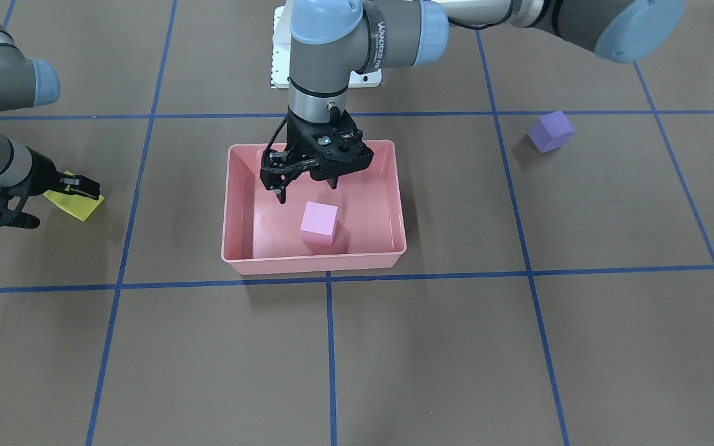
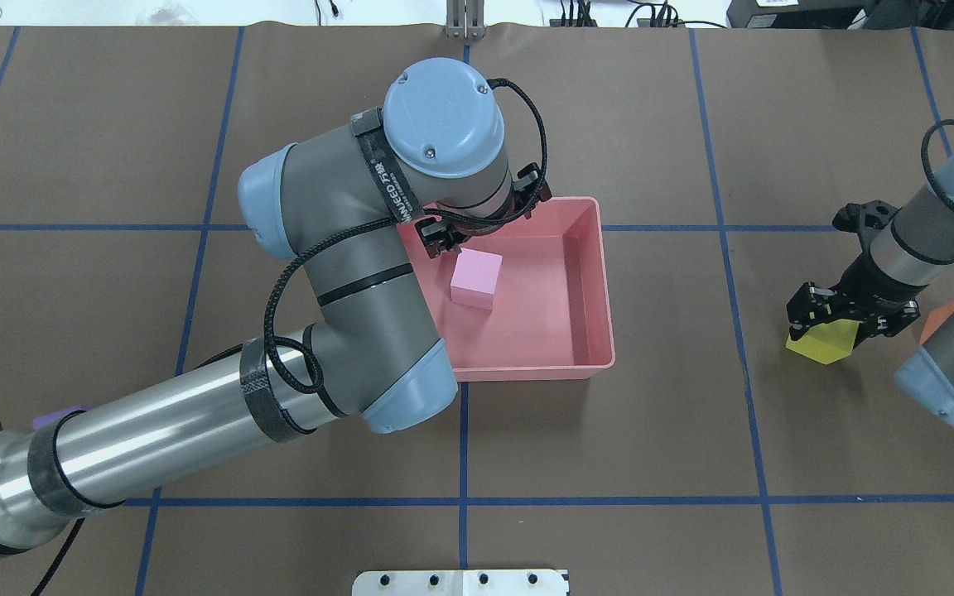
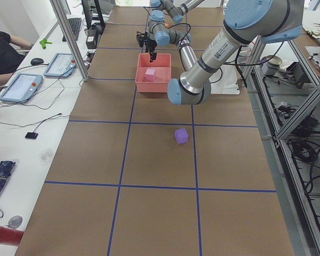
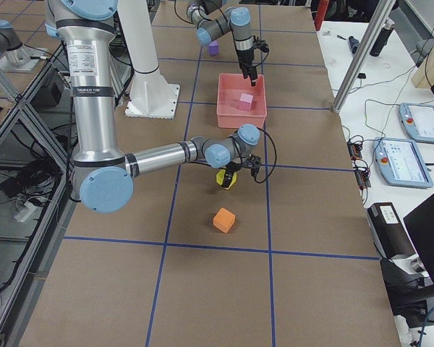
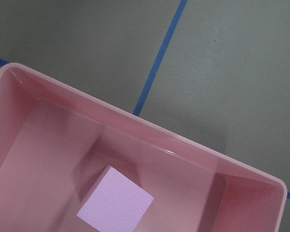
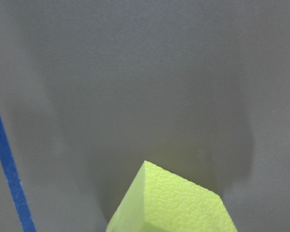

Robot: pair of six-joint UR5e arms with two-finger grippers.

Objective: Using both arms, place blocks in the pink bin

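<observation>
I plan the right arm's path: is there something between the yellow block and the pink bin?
Nothing visible lies between the yellow block and the pink bin; only the left gripper hangs open over the bin.

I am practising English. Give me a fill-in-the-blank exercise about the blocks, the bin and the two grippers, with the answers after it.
1. The block lying in the bin is ___.
2. The left gripper hangs over the bin with its jaws ___.
3. The right gripper is closing on the ___ block.
4. Two blocks lie untouched on the table: the orange block and the ___ one.
Answers: pink, open, yellow, purple.
</observation>
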